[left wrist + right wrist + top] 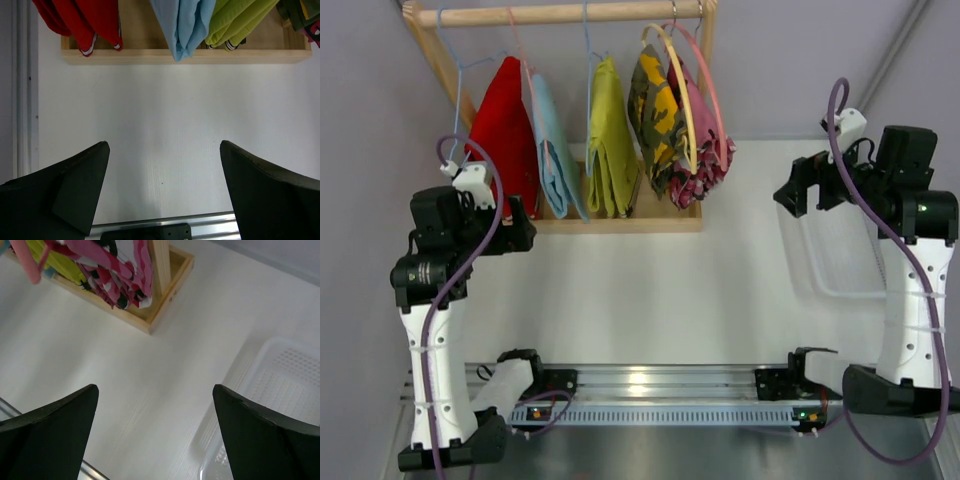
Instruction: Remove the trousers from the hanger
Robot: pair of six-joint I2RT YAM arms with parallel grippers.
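The camouflage trousers (655,115) hang folded on a yellow hanger (682,100) at the rack's right end. The pink patterned trousers (705,150) hang beside them on a pink hanger (712,95); they also show in the right wrist view (117,275). My left gripper (525,232) is open and empty, in front of the rack's left end. My right gripper (788,197) is open and empty, to the right of the rack above the table. In the left wrist view only a corner of the camouflage trousers (295,12) shows.
A wooden rack (560,14) with a base frame (620,224) also carries plain red trousers (505,130), a light blue pair (555,150) and an olive-yellow pair (610,145). A clear white basket (840,250) sits on the table at right, below my right arm.
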